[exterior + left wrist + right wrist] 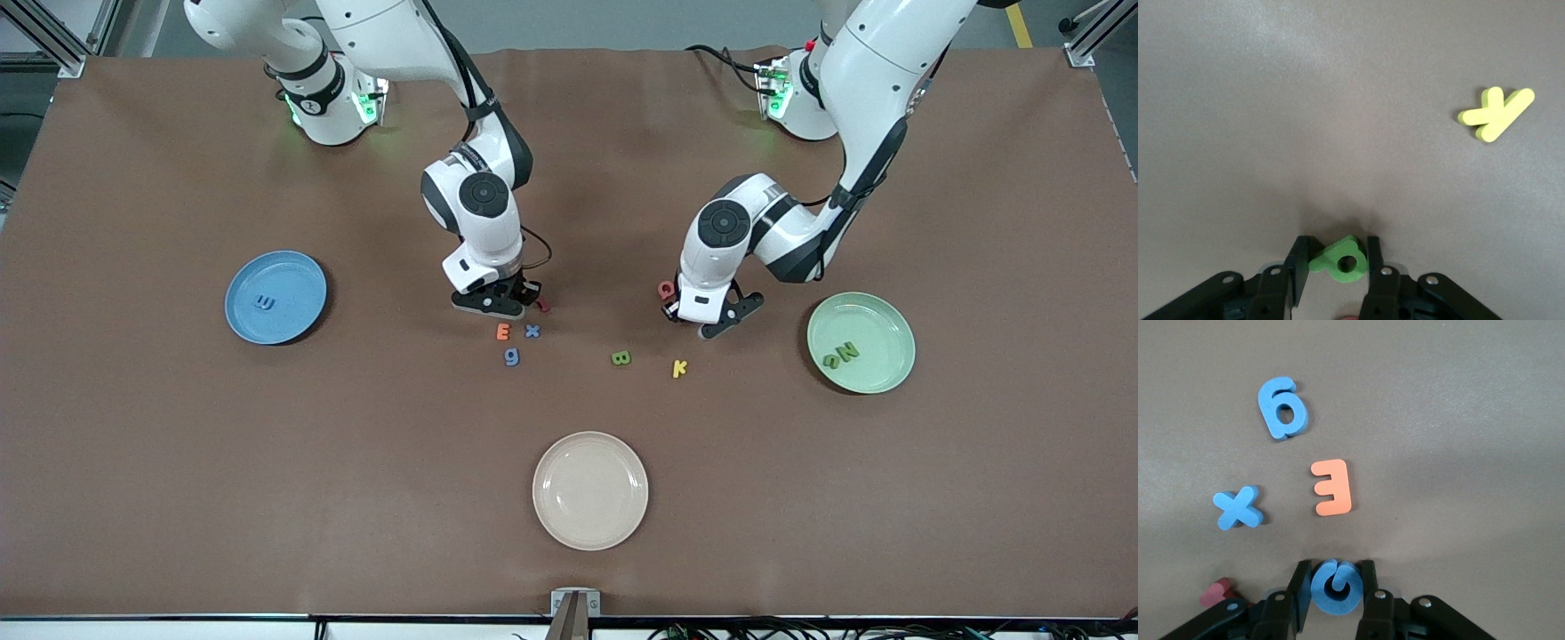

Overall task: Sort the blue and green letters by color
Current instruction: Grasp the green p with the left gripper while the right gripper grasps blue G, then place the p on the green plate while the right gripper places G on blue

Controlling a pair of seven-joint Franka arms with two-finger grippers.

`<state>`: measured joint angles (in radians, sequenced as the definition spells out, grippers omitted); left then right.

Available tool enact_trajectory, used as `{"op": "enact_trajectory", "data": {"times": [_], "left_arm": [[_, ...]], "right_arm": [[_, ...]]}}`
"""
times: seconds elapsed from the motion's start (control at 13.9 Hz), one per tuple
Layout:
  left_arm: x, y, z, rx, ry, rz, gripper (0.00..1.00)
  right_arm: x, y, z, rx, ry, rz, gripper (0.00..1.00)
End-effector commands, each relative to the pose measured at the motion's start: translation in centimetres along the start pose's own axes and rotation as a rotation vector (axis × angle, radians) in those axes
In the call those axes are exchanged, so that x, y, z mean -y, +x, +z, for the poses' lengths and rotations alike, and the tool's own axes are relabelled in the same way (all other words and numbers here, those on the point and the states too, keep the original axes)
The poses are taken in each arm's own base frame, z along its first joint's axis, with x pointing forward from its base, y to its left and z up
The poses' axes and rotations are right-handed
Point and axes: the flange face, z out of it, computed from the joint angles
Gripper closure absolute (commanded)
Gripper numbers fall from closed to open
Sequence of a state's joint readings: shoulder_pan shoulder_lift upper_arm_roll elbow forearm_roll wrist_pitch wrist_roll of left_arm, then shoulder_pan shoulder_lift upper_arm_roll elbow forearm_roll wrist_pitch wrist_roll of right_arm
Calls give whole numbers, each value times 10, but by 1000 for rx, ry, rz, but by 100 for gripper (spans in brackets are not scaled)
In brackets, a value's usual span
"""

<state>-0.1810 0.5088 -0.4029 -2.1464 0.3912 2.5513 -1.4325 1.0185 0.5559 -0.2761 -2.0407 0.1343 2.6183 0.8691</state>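
On the brown desk (pixel 133 427), toward the right arm's end: round blue plate (pixel 276 296) carrying one small flat blue foam letter E (pixel 264 303). Over the middle of the desk, right hand (pixel 494 304) low, fingers closed narrowly on a flat blue foam letter G (pixel 1336 587). Just beside that hand, a small dark red piece (pixel 1216 593). Nearer the front camera, close together: orange foam letter E (pixel 503 332), blue foam letter x (pixel 532 331) and blue foam letter g (pixel 511 356). Nearest the front camera, a round cream plate (pixel 590 490), bare. Between the two hands, a green foam letter B (pixel 621 358) flat on the desk. Near it, toward the left arm's end, a yellow foam letter K (pixel 679 367). Left hand (pixel 711 318) low over the desk, fingers pinching a green foam letter p (pixel 1341 261); beside it a pink letter (pixel 665 288), partly hidden. Toward the left arm's end, round pale green plate (pixel 861 342) holding green foam letters N (pixel 848 350) and u (pixel 831 360), side by side.
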Motion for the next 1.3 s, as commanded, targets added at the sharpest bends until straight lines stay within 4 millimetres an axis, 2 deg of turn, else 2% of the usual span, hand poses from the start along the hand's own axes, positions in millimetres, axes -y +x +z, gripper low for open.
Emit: {"op": "enact_trajectory", "data": {"times": [0.0,0.07,0.14,0.29,0.43,0.5,0.58,0.65,0.79,0.94,1.08,1.15,1.22], "left_arm": [[7,-2,-12,-26,0,8,98],[8,5,-22,-39,11,-1,99],[10,12,-31,-52,18,-8,99],[18,32,-48,-75,14,-29,99],[39,70,-61,-90,21,5,99],[50,86,-66,-95,28,26,99],[60,101,-68,-95,39,51,99],[71,113,-69,-92,54,75,99],[108,154,-68,-78,74,134,99],[139,186,-63,-61,82,186,99],[159,204,-56,-45,81,213,95],[164,208,-54,-40,82,217,84],[169,212,-52,-37,84,231,65]], "right_arm": [[-12,2,0,12,-18,15,100],[-15,6,-4,20,-24,10,100],[-29,27,-21,40,-31,11,100],[-58,52,-52,101,-44,-51,100],[-101,82,-81,164,-48,-80,100],[-121,88,-88,190,-50,-112,100],[-152,94,-92,203,-37,-149,100],[-182,98,-91,218,-26,-179,100],[-234,98,-87,223,3,-222,100],[-270,93,-77,208,12,-253,100],[-302,92,-65,203,12,-265,100],[-313,90,-58,195,15,-275,100],[-327,87,-52,187,18,-285,100]]}}
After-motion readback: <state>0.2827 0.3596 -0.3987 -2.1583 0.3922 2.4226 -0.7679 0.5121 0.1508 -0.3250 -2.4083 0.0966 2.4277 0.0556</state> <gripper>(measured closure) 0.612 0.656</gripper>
